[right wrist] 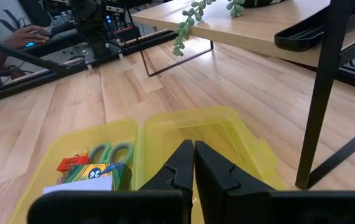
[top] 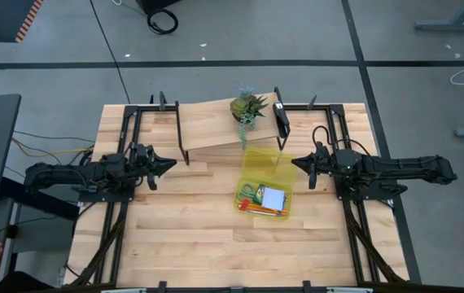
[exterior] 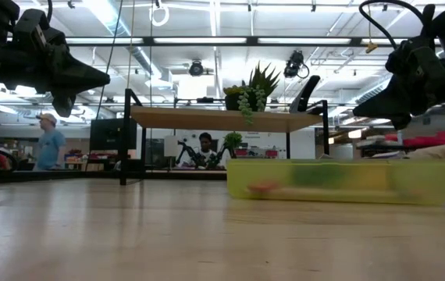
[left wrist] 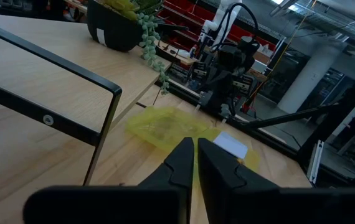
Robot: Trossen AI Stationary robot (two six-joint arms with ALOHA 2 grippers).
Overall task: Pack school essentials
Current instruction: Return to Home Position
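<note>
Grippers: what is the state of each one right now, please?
Left gripper: closed, empty, raised at the left.
Right gripper: closed, empty, raised beside the yellow supply box.

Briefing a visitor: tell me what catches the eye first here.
An open yellow box at the table's centre-right, scissors, crayons and notepad inside. Left gripper and right gripper hang either side, jaws shut. A plant sits on the rear shelf.
</note>
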